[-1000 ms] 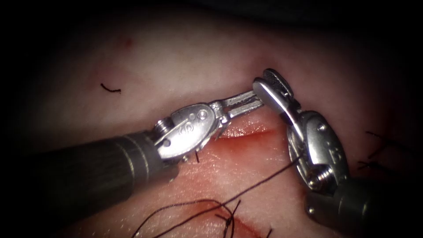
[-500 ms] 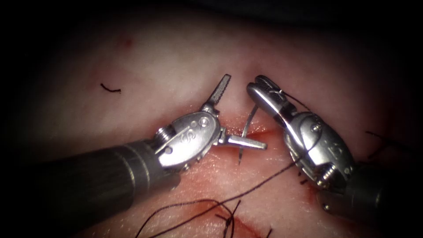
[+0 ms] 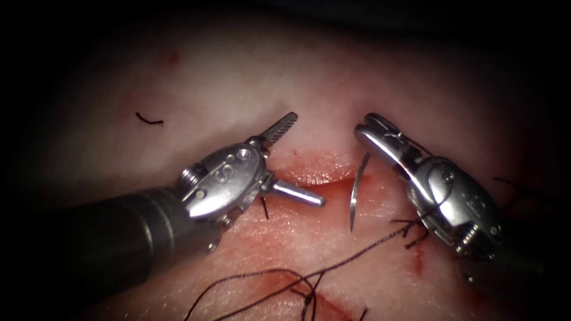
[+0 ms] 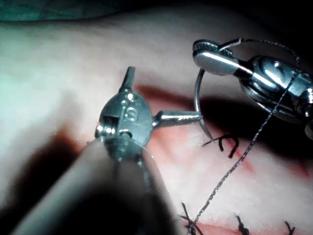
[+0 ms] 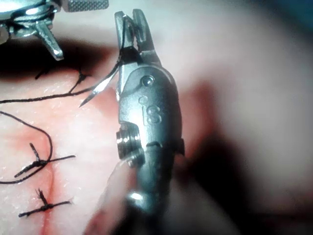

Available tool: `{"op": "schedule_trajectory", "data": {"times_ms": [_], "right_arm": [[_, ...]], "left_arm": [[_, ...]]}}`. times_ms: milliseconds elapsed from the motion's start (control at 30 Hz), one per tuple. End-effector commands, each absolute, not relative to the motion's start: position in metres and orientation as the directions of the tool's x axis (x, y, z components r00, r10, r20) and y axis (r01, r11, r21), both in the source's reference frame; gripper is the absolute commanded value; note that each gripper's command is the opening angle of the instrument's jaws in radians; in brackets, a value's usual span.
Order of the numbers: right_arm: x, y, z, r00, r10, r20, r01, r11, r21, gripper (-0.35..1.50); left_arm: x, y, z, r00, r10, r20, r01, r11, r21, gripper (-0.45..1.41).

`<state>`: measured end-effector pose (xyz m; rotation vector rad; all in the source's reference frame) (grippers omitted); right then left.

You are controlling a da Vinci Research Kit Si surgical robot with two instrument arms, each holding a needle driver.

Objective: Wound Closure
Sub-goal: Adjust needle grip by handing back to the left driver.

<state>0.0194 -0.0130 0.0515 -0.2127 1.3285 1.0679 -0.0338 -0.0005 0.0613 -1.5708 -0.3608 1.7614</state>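
Steel needle (image 3: 355,193) x1 in R gripper (image 3: 370,126), L gripper (image 3: 304,159) open, empty

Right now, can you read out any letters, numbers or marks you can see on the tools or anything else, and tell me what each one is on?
"IS": stamped on the right tool's wrist housing, in the right wrist view.
A stamped mark on the left tool's wrist housing: two rounded characters, too unclear to read for certain.
A stamped mark on the right tool's housing in the endoscope view: too faint to read.
Nothing is written on the tissue, the needle or the thread.

Stamped "IS" on right pincer (image 5: 132,27) housing
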Motion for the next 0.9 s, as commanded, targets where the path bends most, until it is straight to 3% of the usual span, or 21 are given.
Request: {"op": "schedule_trajectory", "data": {"times_ms": [33,500,700,900], "right_arm": [[0.0203,-0.0129,0.0522,-0.130,0.502,-0.855,-0.726,0.539,0.427,-0.35],[0.0224,-0.0128,0.0528,-0.042,0.390,-0.920,-0.708,0.639,0.303,-0.35],[0.0228,-0.0128,0.0528,-0.045,0.378,-0.925,-0.713,0.636,0.295,-0.35],[0.0229,-0.0128,0.0527,-0.049,0.368,-0.929,-0.716,0.635,0.289,-0.35]], "left_arm": [[-0.0344,-0.0001,0.0618,0.022,0.675,-0.737,-0.333,-0.690,-0.642,0.96],[-0.0366,-0.0012,0.0644,-0.015,0.848,-0.530,-0.202,-0.521,-0.829,0.81],[-0.0376,-0.0014,0.0645,-0.024,0.858,-0.513,-0.173,-0.509,-0.843,0.66],[-0.0382,-0.0016,0.0652,-0.032,0.854,-0.520,-0.160,-0.518,-0.841,0.62]]}}
